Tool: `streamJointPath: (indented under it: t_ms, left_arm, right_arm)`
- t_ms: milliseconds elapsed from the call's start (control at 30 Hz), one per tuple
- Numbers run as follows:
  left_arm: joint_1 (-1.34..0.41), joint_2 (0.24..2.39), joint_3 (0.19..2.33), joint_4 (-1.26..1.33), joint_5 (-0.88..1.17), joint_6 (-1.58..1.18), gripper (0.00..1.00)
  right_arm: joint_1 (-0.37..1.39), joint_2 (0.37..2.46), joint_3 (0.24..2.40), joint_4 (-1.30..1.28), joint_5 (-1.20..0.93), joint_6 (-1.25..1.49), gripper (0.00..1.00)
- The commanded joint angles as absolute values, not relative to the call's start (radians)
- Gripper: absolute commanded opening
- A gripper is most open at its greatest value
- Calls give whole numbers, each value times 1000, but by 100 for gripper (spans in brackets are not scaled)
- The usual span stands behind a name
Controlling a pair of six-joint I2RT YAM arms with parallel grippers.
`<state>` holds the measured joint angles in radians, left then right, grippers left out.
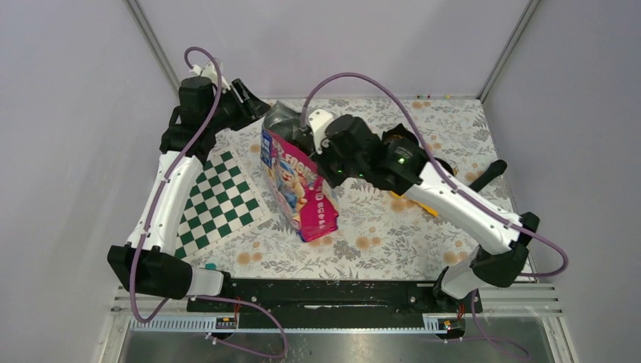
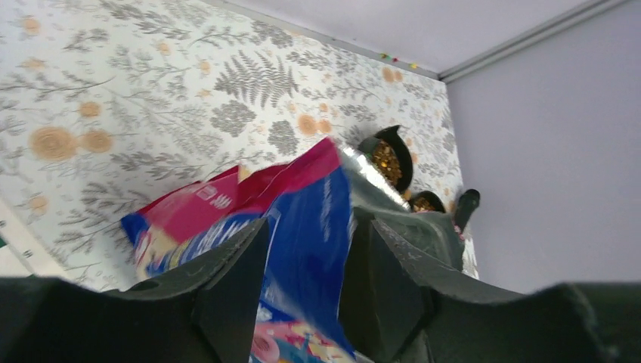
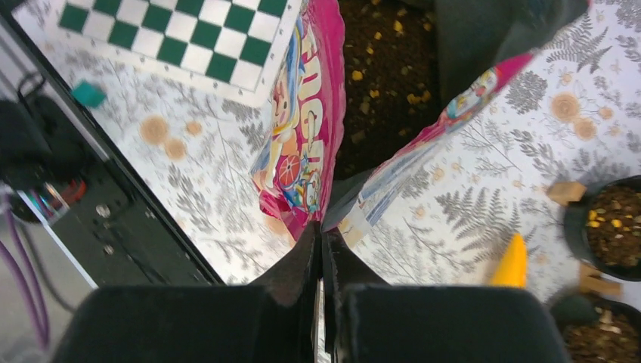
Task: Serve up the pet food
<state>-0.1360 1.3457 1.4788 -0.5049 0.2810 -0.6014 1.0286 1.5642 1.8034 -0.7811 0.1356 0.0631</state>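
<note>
Nearest the bases, one green-and-white chequered board (image 1: 219, 200) lies on the floral worktop (image 1: 378, 234), and just beside it stands the one glossy pink-and-blue bag (image 1: 298, 189), mouth open upward. The right pincer (image 3: 321, 253) is closed almost flat on the bag's near rim seam, its fingers pressed together on the film. Inside the mouth sits the pet food (image 3: 378, 68), a dark loose mass of kibble well down in the bag. At the far rim the left pincer (image 2: 310, 219) straddles the blue wall with its fingers visibly apart; I cannot tell whether it actually bites the film. Off to the right are two black bowls (image 3: 572, 227), both already holding some kibble, and one orange scoop (image 3: 514, 261) just beside them. The likely trouble: slick film slipping out of the right pincer, or an uneven pull from the two arms tipping the bag and spilling kibble across the worktop.
</note>
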Motion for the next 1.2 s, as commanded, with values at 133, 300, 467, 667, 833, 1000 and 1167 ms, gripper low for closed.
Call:
streamJointPath:
  t_ms: [133,300,467,667,833,1000,1167]
  left_arm:
    - [-135,1364,1507,-354,495,-608,56]
    - [-138,1336,1512,-532,438,-490,64]
    - [-143,1334,1495,-612,457,-472,65]
    - [-145,1414,1588,-742,410,-461,52]
    - [-151,1484,1684,-816,376,-434,47]
    - [-155,1529,1735,-830,347,-406,39]
    - [-155,1578,1809,-889,318,-359,20]
  right_arm:
    - [969,1367,1711,-778,-91,-231,0]
    - [963,1356,1649,-773,-53,-258,0]
    - [964,1338,1613,-745,-61,-288,0]
    - [964,1340,1603,-736,-68,-319,0]
    - [964,1364,1612,-735,-73,-325,0]
    - [964,1398,1621,-724,-68,-310,7]
    - [961,1461,1653,-728,-75,-246,31]
